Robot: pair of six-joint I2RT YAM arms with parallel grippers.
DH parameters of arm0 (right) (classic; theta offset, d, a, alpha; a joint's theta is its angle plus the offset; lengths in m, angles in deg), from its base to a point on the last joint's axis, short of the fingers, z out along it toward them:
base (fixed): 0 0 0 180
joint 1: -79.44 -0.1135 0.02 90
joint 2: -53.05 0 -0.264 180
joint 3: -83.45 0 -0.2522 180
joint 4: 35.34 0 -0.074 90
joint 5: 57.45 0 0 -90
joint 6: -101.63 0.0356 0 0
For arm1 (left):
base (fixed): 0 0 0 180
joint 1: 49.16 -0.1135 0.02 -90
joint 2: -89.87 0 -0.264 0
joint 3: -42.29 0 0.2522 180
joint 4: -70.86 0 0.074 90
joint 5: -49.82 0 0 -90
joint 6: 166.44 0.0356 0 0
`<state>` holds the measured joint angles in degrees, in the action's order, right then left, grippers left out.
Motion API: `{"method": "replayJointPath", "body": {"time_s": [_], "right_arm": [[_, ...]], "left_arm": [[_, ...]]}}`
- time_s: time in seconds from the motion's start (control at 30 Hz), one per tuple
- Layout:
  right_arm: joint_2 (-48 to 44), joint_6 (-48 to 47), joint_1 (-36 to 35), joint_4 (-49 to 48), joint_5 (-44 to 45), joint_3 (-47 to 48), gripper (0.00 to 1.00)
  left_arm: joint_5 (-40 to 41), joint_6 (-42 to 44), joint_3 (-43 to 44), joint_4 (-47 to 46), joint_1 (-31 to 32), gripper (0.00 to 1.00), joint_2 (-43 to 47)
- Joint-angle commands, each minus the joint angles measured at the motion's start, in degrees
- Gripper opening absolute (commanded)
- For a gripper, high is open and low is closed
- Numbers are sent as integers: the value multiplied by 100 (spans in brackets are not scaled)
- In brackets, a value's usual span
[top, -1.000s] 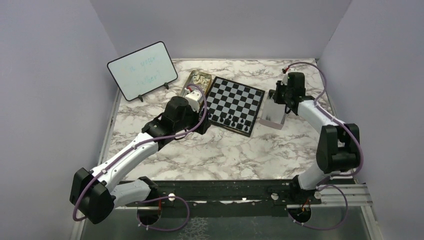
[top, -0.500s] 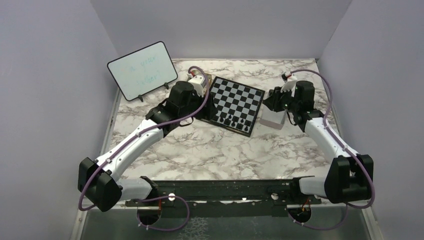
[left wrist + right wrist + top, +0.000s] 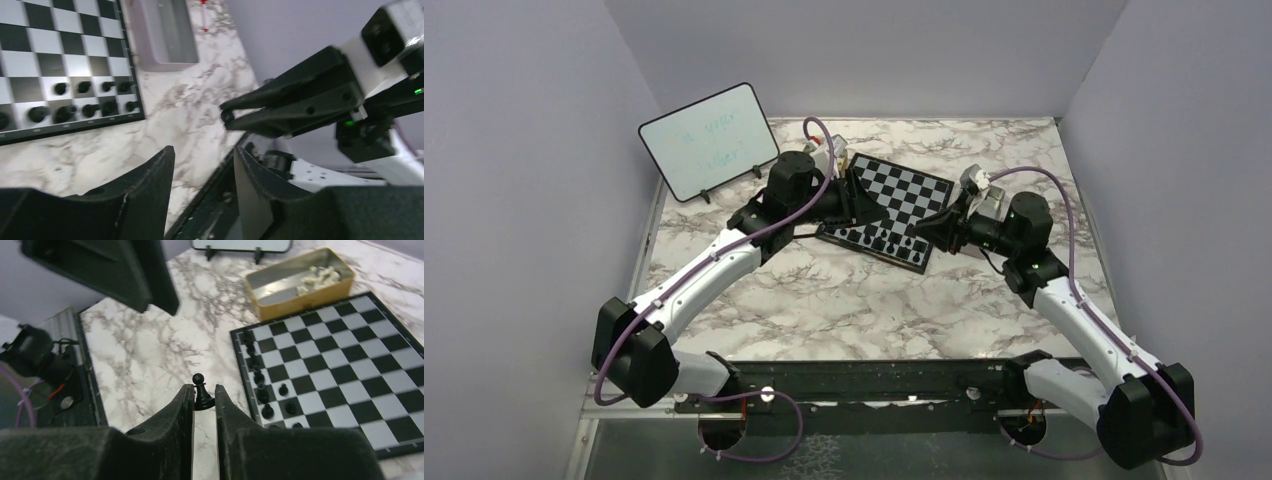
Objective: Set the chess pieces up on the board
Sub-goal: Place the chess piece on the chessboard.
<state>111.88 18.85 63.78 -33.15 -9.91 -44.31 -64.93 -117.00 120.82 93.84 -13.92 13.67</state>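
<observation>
Left gripper (image 3: 202, 155): the fingers are spread with nothing between them, and the marble tabletop (image 3: 854, 300) and the table's dark front edge show through the gap. In the top view it hangs over the left part of the chessboard (image 3: 904, 195), aimed across toward the right arm.
Right gripper (image 3: 204, 392): the fingertips are pressed in on a black pawn (image 3: 200, 386), pinching it at the base. The pawn's round head stands upright above the fingertips.
Pawn's place: it is off the board. In the right wrist view it sits over bare marble just beside the board's black border, close to the black men already set down. It is held well above the table.
Chessboard: it lies flat on the marble toward the back of the table, turned at an angle to the table's edges.
Black pieces on the board (image 3: 886, 238): they stand in two short rows along the board edge nearest the arm bases.
Gold tin (image 3: 305, 299): it is open and lies just beside the board on the left arm's side.
Cream-white pieces (image 3: 317, 275): they are heaped at one end of the tin, too small to tell apart.
Grey tray (image 3: 167, 35): a shallow tray on the marble just beside the board's other side.
Whiteboard (image 3: 709, 140): it is propped on small black feet at the back left. Its faint writing is unreadable.
</observation>
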Motion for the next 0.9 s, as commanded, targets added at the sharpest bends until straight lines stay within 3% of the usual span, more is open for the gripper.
{"method": "replayJointPath", "body": {"time_s": [0.0, 0.87], "right_arm": [[-195, -128, -257, -703, -783, -209, 15], [-396, -46, -341, -776, -720, -182, 15]], "left_arm": [[-983, -1158, -38, -1226, -12, 45, -186], [-1910, -1763, -114, -1879, 105, 34, -894]]}}
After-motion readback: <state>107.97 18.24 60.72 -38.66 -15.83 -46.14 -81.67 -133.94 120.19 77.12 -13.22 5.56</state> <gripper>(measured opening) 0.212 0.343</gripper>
